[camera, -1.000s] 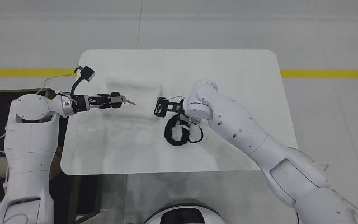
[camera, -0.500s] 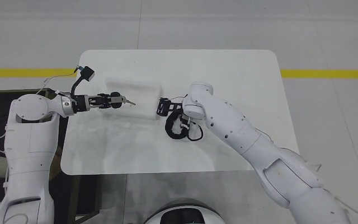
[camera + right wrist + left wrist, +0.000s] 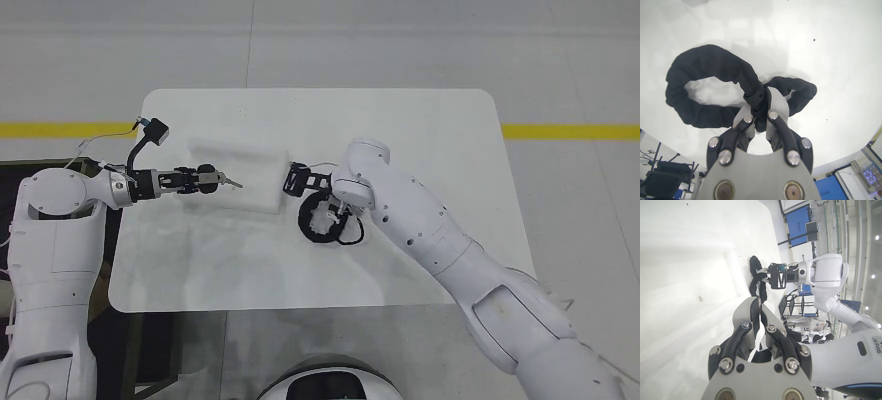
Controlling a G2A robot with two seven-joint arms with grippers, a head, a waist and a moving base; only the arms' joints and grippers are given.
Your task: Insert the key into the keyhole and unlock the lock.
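Two grippers share this job, and we read the split as deliberate. The left gripper (image 3: 759, 307) carries the key (image 3: 759, 300), while the right gripper (image 3: 761, 108) carries the lock (image 3: 715, 62), a black fabric-sleeved loop. That way one part can be steadied while the other is driven in.

The lock lies on the white table (image 3: 430, 130) just beside a low white block (image 3: 245, 172). Its knotted middle is lifted into the right gripper, and the rest of the loop rests on the surface. In our judgement, gripping at that bunched junction is meant to fix the lock body so it cannot slide or twist when the key arrives. We cannot make out the keyhole itself.

The key is held over the white block, well apart from the lock, with its blade pointing across towards it. That looks to us like a line-up for insertion, which is not yet done.

The left gripper's fingers are pressed almost together, pinching the thin metal key edge-on with its blade sticking out well past the tips. The right gripper's fingers are drawn in tight around the sleeve's dark bundle, the fabric bulging between them.
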